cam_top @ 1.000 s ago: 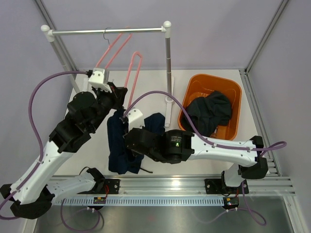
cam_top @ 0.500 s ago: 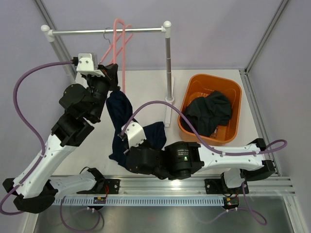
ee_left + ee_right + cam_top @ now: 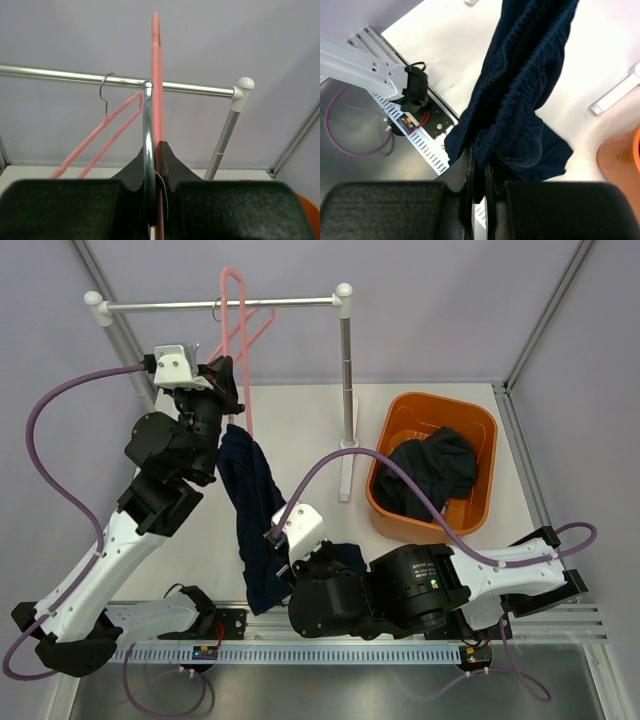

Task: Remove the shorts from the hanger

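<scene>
The navy shorts [image 3: 252,510] hang in a long stretched strip from the lower end of a pink hanger [image 3: 243,390]. My left gripper [image 3: 228,375] is shut on that hanger near its metal hook [image 3: 147,125] and holds it upright, its pink frame [image 3: 156,75] rising past the rail. My right gripper [image 3: 284,562] is well above the table, toward its front edge, shut on the gathered waistband of the shorts [image 3: 520,90]; its jaws [image 3: 479,165] pinch a fold of the cloth. A second pair of dark shorts [image 3: 432,472] lies in the orange basket [image 3: 440,400].
A second pink hanger [image 3: 255,328] hangs on the metal rail [image 3: 280,304], empty. The rack's post [image 3: 346,370] stands between the arms and the basket. Its white foot [image 3: 620,95] lies on the table to the right of the shorts.
My left gripper has lifted the hanger up and back to the rail, turning it upright. My right gripper has pulled the shorts toward the near edge, stretching them long.
</scene>
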Tool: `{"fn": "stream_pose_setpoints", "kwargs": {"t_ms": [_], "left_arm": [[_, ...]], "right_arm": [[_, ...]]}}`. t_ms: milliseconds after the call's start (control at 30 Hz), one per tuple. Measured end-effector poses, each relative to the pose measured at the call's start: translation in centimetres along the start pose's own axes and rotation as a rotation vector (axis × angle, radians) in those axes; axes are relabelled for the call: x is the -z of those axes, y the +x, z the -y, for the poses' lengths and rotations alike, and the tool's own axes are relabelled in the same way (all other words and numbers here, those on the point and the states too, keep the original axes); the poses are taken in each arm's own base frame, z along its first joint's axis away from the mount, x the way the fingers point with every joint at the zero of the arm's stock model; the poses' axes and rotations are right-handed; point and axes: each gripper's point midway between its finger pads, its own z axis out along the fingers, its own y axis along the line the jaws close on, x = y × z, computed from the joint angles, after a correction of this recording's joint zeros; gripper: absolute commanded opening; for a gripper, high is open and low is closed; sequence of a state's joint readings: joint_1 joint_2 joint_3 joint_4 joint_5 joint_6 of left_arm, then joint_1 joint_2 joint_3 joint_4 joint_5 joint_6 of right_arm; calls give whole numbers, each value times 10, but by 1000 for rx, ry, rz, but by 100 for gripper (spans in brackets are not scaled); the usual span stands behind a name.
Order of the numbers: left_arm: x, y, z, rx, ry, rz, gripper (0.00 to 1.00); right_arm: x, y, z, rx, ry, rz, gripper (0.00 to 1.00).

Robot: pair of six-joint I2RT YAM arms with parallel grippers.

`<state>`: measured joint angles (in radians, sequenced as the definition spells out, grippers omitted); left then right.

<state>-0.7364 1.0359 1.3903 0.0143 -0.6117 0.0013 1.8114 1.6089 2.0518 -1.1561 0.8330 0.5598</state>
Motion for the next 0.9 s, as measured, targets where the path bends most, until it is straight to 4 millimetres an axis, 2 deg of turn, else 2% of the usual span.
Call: {"fn": "stream_pose_setpoints", "kwargs": {"t_ms": [167,300,500,667,767,900], "left_arm": [[-15,0,-2,-17,-29,2,0],[-21,-10,-5,-20,-42,18,0],[-23,-40,-12,4,-61,89,0],[-24,-43,-13,0,-65,98,0],[-25,-45,-19,-10,-81,105,0],[-27,-57,-26,-13,-104,151,0]], "right_arm": [[3,8,17,5,75,-14,0],[9,10,31,-1,116,-17,0],[20,4,42,-46,115,0,0],[22,-4,46,-106,134,30,0],[28,-16,49,-161,134,64,0],[36,-19,56,-154,122,69,0]]}}
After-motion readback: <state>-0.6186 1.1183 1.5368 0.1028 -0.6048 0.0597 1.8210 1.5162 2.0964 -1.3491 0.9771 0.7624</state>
